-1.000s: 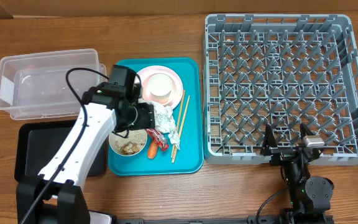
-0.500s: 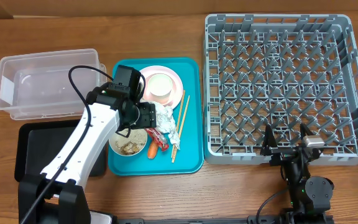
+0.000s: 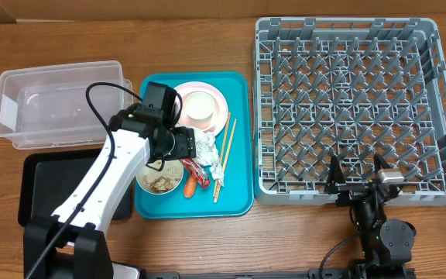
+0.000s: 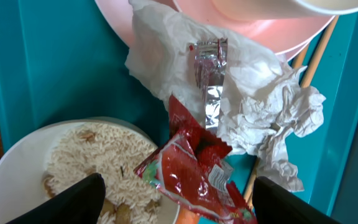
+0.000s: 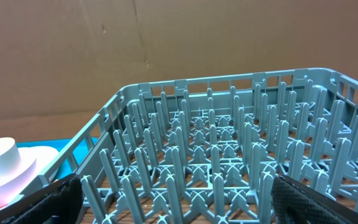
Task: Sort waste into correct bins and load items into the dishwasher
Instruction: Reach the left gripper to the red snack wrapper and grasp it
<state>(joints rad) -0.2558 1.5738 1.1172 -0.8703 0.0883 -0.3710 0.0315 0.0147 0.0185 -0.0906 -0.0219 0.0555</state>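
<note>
On the teal tray, against the rice bowl | red wrapper lies here | left gripper poised above it, jaws apart, likely lining up a pick for a bin | right gripper spread wide, empty, parked by the dish rack

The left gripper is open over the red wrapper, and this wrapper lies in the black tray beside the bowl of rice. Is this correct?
One detail is wrong. The red wrapper lies on the teal tray, as the overhead view shows. The rest holds: the left gripper is open over it, and the bowl of rice is beside it.
</note>
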